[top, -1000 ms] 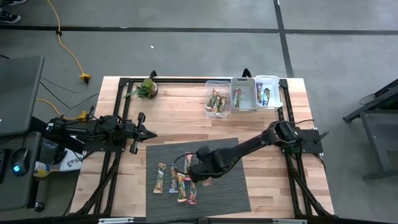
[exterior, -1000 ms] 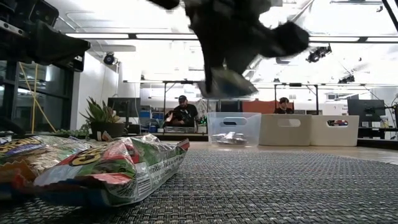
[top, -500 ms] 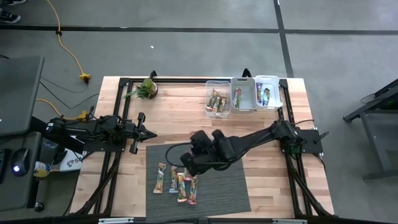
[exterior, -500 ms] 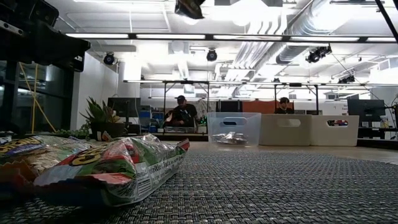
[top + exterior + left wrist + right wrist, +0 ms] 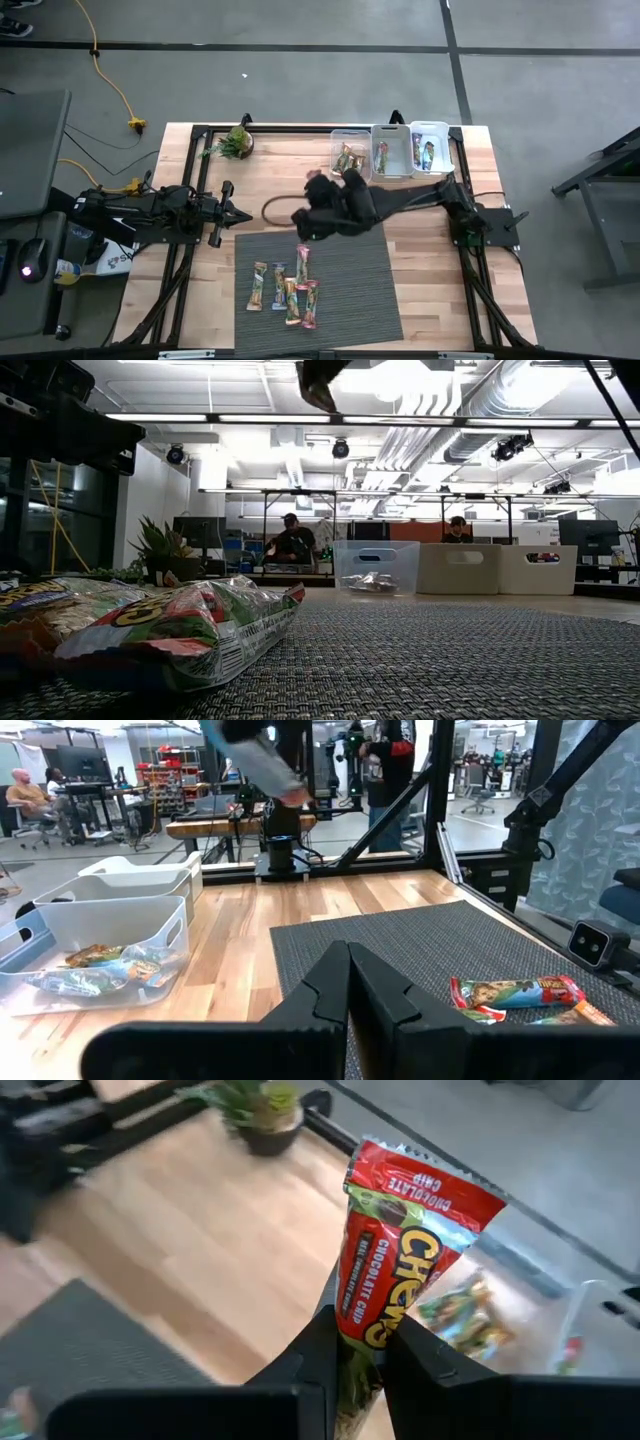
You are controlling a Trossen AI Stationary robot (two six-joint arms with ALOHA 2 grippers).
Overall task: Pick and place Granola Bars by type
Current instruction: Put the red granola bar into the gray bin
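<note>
My right gripper (image 5: 362, 1330) is shut on a red-wrapped granola bar (image 5: 400, 1250) and hangs high over the table (image 5: 315, 195), between the grey mat (image 5: 350, 290) and the bins. Several more granola bars (image 5: 285, 290) lie flat on the mat's left half. More bars lie in the clear bin (image 5: 350, 157) and in the two white bins (image 5: 391, 150) (image 5: 430, 147) at the far edge. My left gripper (image 5: 348, 982) waits shut at the table's left side (image 5: 240, 215), pointing level. My right gripper pinches the red bar near one end (image 5: 360, 1312) between its two fingers (image 5: 318, 1342). The rest of the bar sticks out past the fingertips, along the line of the fingers. The bar is lifted clear of the mat and the table.
A small potted plant (image 5: 236, 142) stands at the far left corner. A dark cable loop (image 5: 275, 208) hangs from my right arm's wrist. Bare wood lies between the mat and the bins. People sit at desks in the room beyond the table (image 5: 292, 540).
My right gripper has risen from the mat's near part with the red bar, which is lifted clear. It has gone toward the table's far edge and the bins, rolling and tipping its wrist on the way. The other bars on the mat lie as before.
</note>
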